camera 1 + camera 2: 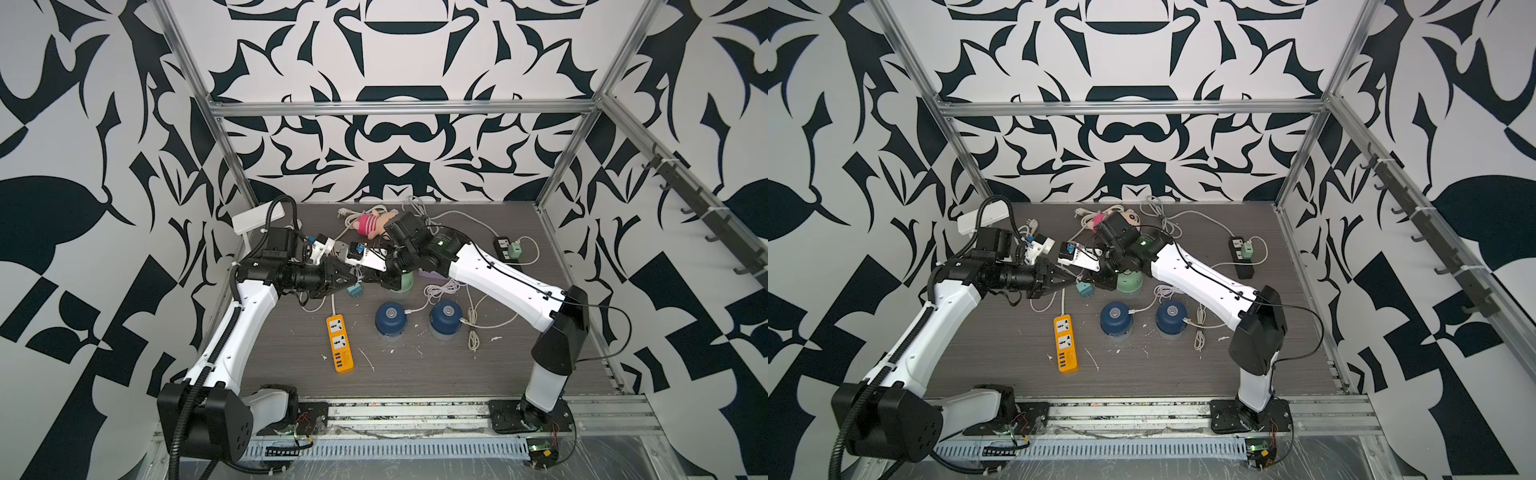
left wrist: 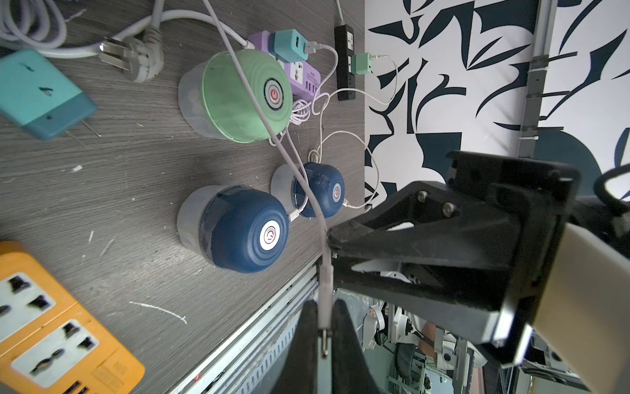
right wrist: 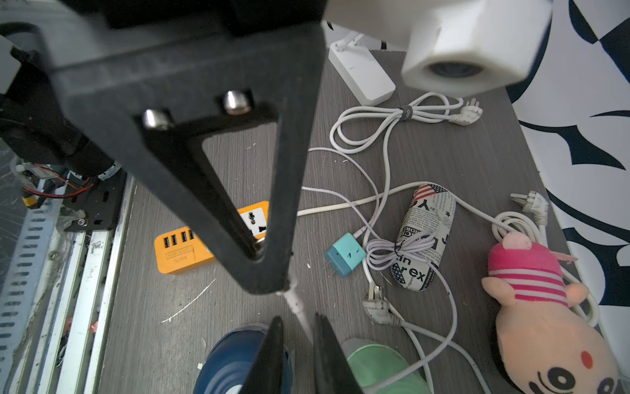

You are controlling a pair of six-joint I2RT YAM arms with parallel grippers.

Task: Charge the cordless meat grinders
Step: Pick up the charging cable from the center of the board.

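The left claw (image 2: 323,308) is pressing its two fingers together on the connector end of a white charging cable (image 2: 325,279). The small metal tip of the connector is showing between the fingers. The right claw (image 3: 298,319) is hanging just beside it, almost tip to tip, above the bench (image 1: 415,374). Its fingers are standing only a little apart, and the same cable is running into the gap between them. The gap is looking wider than the cable, and I am not seeing both pads pressing on it.

The mint green grinder (image 1: 1129,282) is standing upright on the bench just under the right claw, which is partly hiding it in both top views. A dark blue grinder (image 1: 390,318) and a second dark blue grinder (image 1: 446,313) are standing side by side nearer to the arm bases, apart from both claws. Each one is having a thin white cable plugged in its side. An orange power strip (image 1: 340,343) is lying flat near them, on the left arm's side.
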